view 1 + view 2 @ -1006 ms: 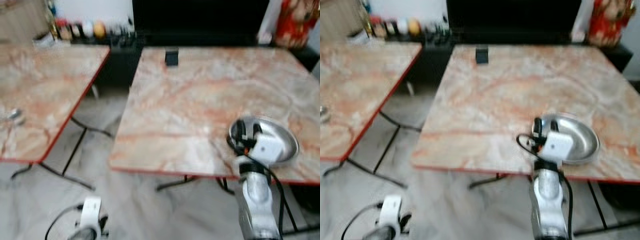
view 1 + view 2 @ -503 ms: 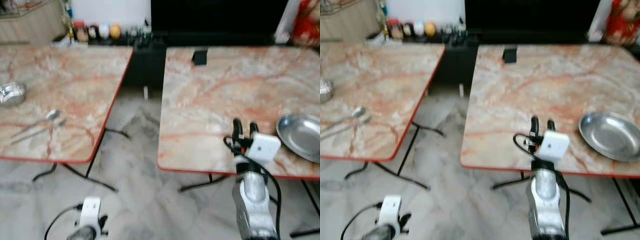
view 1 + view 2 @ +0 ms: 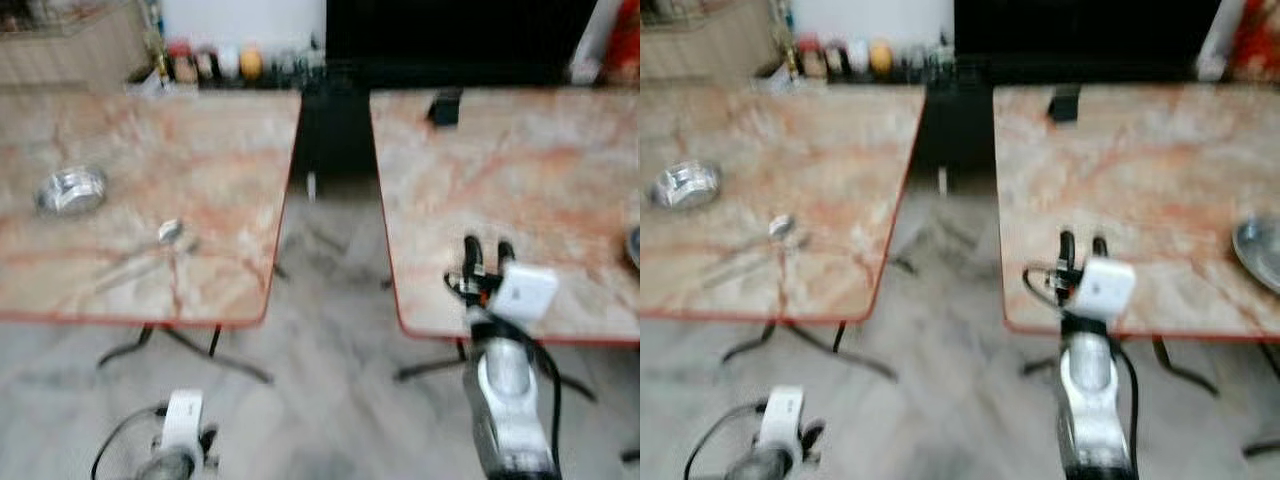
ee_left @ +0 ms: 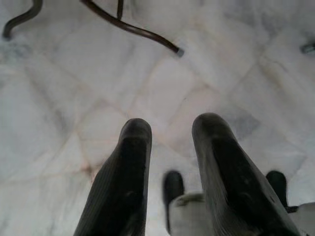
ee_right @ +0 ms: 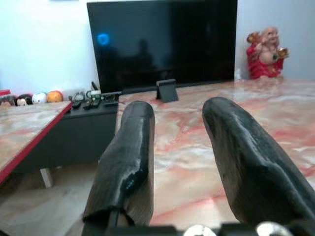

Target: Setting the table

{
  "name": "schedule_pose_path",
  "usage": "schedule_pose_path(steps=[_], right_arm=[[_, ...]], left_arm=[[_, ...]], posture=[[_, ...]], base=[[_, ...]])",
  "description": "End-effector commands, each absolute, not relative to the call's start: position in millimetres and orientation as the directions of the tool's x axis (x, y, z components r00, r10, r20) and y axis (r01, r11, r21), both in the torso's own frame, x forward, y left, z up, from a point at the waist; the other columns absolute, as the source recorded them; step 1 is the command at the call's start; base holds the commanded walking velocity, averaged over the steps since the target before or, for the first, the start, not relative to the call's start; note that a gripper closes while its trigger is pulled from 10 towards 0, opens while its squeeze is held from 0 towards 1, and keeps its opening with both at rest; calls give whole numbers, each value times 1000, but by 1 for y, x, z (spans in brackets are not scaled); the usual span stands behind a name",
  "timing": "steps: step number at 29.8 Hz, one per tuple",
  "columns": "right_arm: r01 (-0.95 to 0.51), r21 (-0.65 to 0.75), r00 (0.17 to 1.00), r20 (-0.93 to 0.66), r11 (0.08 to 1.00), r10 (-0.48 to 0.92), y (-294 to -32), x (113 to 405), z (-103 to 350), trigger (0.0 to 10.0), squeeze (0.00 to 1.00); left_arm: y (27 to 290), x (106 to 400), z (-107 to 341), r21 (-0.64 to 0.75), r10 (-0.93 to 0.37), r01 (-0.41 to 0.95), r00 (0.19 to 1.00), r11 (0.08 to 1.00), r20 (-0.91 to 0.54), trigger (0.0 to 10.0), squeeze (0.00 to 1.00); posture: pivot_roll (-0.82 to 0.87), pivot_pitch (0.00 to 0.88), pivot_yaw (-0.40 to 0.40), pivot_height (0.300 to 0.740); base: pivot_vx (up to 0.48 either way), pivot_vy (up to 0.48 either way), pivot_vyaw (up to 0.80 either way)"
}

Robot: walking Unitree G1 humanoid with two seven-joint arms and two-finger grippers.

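Left eye view: two marble-patterned tables with red edges are standing side by side, a strip of pale marble floor (image 3: 330,330) running between them; the picture is blurring.
Left table (image 3: 90,270): it is filling the left half of the frame and carrying the tableware.
Steel bowl (image 3: 71,190): it is sitting at the left of the frame on the left table.
Spoon (image 3: 168,233): it is lying near the middle of the left table, to the right of the bowl and well apart from it; a second thin utensil may be lying beside it, but the blur is hiding which.
Right table (image 3: 560,180): it is filling the right half of the frame.
Steel plate (image 3: 1260,250): it is resting on the right table at the right edge of the frame, partly cut off.
Small black stand (image 3: 444,107): it is standing near the far edge of the right table.
Right gripper (image 3: 484,257): it is hanging over the near edge of the right table in the lower right of the frame, jaws spread apart and holding nothing.
Left gripper (image 4: 170,142): it is hanging low over the floor, jaws parted with nothing between them.
Dark screen (image 5: 162,42): it is standing along the top of the frame behind the right table.
Red figurine (image 5: 265,51): it is standing at the upper right, beside the screen.
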State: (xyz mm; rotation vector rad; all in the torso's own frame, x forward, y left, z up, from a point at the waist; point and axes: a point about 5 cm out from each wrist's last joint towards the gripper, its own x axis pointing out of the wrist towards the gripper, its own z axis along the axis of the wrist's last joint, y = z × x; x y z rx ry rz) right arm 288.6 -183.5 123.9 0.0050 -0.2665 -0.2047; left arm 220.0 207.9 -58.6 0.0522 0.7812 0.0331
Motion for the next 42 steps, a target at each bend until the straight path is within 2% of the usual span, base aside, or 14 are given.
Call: schedule_pose_path(steps=[1, 31, 42], right_arm=[[174, 41, 945, 274, 984, -178, -175, 292, 129, 10000, 0], [138, 46, 948, 283, 989, -145, -165, 297, 133, 10000, 0], [124, 41, 951, 279, 991, -131, -162, 297, 132, 10000, 0]], left_arm=[[215, 214, -61, 68, 65, -22, 686, 997, -725, 10000, 0], [215, 214, -61, 66, 61, -19, 686, 998, -725, 10000, 0], [215, 214, -61, 62, 60, -21, 686, 998, -725, 10000, 0]], posture=[[-21, 0, -2, 740], [-8, 0, -1, 740], [-5, 0, -4, 740]], base=[[0, 420, 0], [0, 419, 0], [0, 128, 0]])
